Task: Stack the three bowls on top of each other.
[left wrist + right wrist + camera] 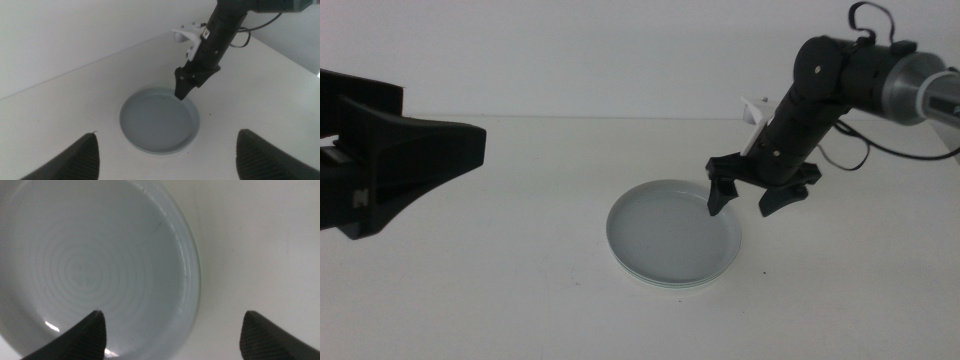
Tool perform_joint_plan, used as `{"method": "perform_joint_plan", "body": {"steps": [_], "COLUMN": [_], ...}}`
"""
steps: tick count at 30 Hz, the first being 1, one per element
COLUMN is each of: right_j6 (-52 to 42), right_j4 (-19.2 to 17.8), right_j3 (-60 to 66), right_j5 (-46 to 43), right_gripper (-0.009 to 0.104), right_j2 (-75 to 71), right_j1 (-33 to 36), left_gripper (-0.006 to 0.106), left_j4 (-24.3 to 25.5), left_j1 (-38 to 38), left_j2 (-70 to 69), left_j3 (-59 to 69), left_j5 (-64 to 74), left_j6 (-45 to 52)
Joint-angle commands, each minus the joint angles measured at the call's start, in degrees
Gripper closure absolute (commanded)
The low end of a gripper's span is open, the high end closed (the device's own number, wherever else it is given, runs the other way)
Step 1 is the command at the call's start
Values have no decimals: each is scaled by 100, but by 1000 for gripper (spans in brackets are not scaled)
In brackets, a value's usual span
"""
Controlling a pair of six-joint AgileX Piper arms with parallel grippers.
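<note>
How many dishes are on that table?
1 stack: a grey shallow round dish on top, with mint green rim edges beneath. Two layers show; any third is hidden. The open right gripper hovers above.

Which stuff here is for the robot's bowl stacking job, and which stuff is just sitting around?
For the job:
- stack of bowls, grey one on top, a mint green rim showing beneath; I cannot count them all
- right gripper, open, above the stack's far right rim
- left gripper, open, waiting at the left

Just there:
- white table
- black cable behind the right arm
</note>
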Motion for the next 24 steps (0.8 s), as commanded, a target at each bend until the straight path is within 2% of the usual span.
{"method": "perform_joint_plan", "body": {"steps": [1,3,6,11,13,18,21,24], "right_j6": [-368,-444,-631,-1201,-1417,-1570,-1556,-1570], "right_j4": [-76,-108,11,941,1146,986,663,647], "right_j3": [-49,-49,-17,408,711,1675,2384,2974], "right_j5": [217,386,448,422,372,78,-431,-958], "right_gripper": [8,2,2,2,2,2,2,2], "right_j2": [-263,-516,-947,-1896,-2406,-3866,-4853,-5856], "right_j1": [-155,-382,-892,-1697,-1960,-2328,-2339,-2327], "left_gripper": [7,7,7,7,7,7,7,7], "left_j4": [-58,-58,-58,-58,-58,-58,-58,-58], "left_j1": [11,11,11,11,11,11,11,11], "left_j2": [-12,-12,-12,-12,-12,-12,-12,-12], "left_j3": [29,29,29,29,29,29,29,29], "left_j5": [-73,-73,-73,-73,-73,-73,-73,-73], "left_j6": [-43,-43,-43,-43,-43,-43,-43,-43]}}
